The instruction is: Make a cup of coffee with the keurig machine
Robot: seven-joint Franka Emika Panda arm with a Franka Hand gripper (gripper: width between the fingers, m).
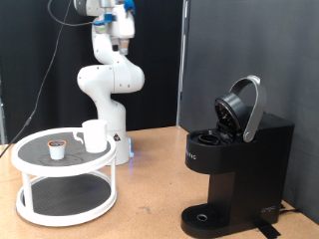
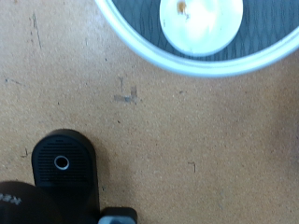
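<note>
The cup [image 1: 95, 135] is a small white mug standing on the top tier of a white round stand [image 1: 30, 149] at the exterior view's left. A tiny dark-topped pod [image 1: 57, 149] sits beside it on the same tier. The keurig machine [image 1: 239, 159] is black and stands at the exterior view's right with its lid raised. My gripper [image 1: 122, 42] hangs high above the table, near the exterior view's top, apart from everything. The wrist view looks straight down on the cup [image 2: 201, 23], the stand's rim [image 2: 149, 58] and the machine's drip tray [image 2: 64, 163]. No fingers show clearly there.
The brown wooden table [image 1: 150, 169] lies bare between the stand and the machine. The arm's white base [image 1: 110, 100] stands behind the stand. A black curtain [image 1: 229, 50] closes the back. The stand has a lower tier [image 1: 65, 199].
</note>
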